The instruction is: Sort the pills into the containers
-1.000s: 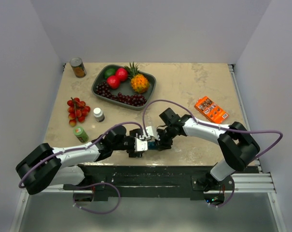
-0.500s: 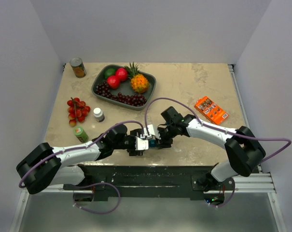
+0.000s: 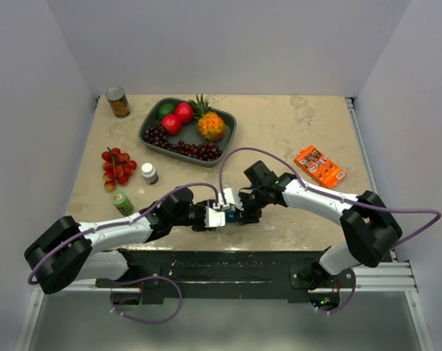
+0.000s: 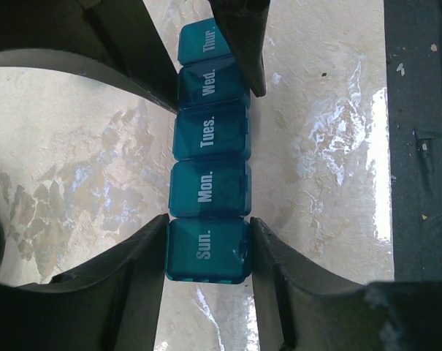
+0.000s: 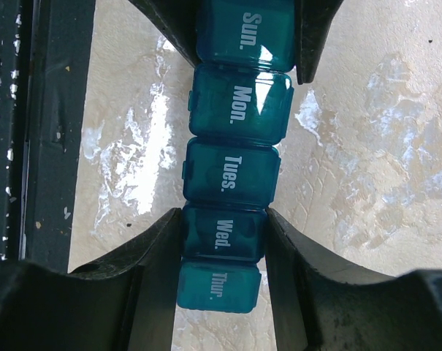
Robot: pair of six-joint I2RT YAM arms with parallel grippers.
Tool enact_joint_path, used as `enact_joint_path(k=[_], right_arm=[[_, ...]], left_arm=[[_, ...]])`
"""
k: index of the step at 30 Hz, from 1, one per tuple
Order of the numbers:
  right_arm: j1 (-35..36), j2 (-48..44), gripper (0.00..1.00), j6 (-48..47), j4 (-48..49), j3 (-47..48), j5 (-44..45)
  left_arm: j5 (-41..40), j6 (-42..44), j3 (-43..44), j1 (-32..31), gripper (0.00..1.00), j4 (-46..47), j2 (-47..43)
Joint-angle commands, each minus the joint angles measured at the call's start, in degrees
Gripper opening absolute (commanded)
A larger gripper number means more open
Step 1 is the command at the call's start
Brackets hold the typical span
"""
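The left gripper (image 4: 208, 248) has its two fingers (image 4: 133, 278) pressed against opposite sides of the "Sun." cube at the left end of the containers (image 4: 210, 135), a strip of teal compartments, so it looks clenched on that end cube, though I cannot be sure how firmly. The right gripper (image 5: 223, 235) is clamped hard on the "Wed." cube, with "Thur." also between its fingers (image 5: 151, 270) at the right end. Between the two grips, "Mon." and "Tues." are bare, and every lid in view sits shut. The strip is held up above the table (image 3: 279, 124) close to its near edge, about midway along it, running left to right with the arms meeting over it from either side. Taking it at both ends probably serves to pin the light plastic so it cannot tilt or twist, and perhaps to square it up or free a lid; which of these is intended I cannot tell. No loose pills show in any view. Farther out, a small white bottle (image 3: 149, 173) and a green bottle (image 3: 122, 203) stand well to the left, beside a bunch of red cherry tomatoes (image 3: 117, 167); a can (image 3: 118, 102) sits in the far left corner, a dark fruit tray (image 3: 231, 130) at the far side, and an orange box (image 3: 319, 165) off to the right, all well apart from the strip.
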Motion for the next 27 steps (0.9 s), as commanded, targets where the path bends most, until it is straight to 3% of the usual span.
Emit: enact_joint_path(k=[1, 7, 23, 27], right_arm=[[-0.10, -2.00, 0.24, -0.88, 0.94, 0.04, -0.69], [-0.01, -2.61, 0.23, 0.00, 2.69, -0.58, 1.07], [-0.10, -4.10, 0.23, 0.62, 4.46, -1.37, 2.39], [-0.10, -4.10, 0.23, 0.62, 4.63, -1.46, 2.56]], left_arm=[[1.14, -0.73, 3.06, 0.22, 0.34, 0.35, -1.17], [4.56, -5.02, 5.34, 1.09, 0.20, -1.67, -0.91], [11.42, -13.39, 10.79, 4.44, 0.20, -7.21, 3.83], [11.69, -13.21, 10.88, 4.61, 0.25, -7.39, 3.75]])
